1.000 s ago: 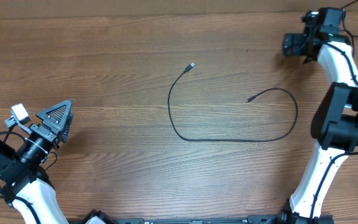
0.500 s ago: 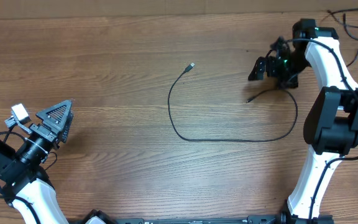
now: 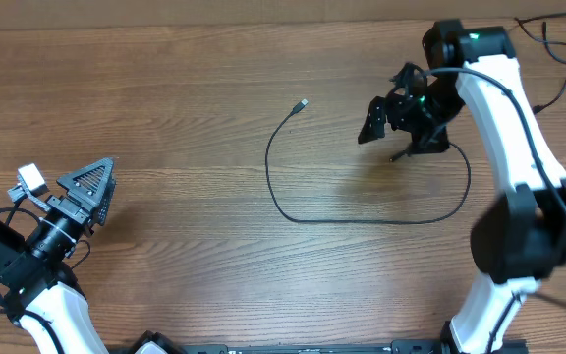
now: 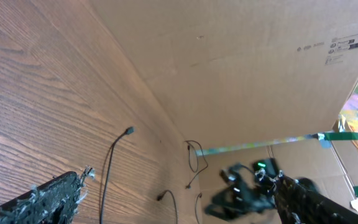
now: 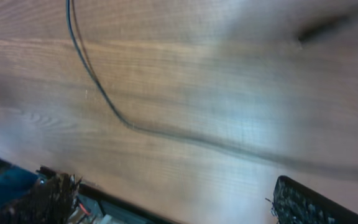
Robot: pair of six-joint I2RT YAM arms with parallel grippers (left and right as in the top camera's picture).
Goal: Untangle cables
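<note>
shows one cable (image 3: 362,220) looped loosely on table (image 3: 165,79) centre. hangs right gripper (image 3: 393,133), jaws wide, over its right plug end, likely to pinch it. parks left gripper (image 3: 94,192), agape too, well apart.

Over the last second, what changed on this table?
The right gripper swung in from the far right edge toward the middle and now hangs by the dark plug end of the cable, jaws open, holding nothing. The cable and the left gripper stayed put.
</note>
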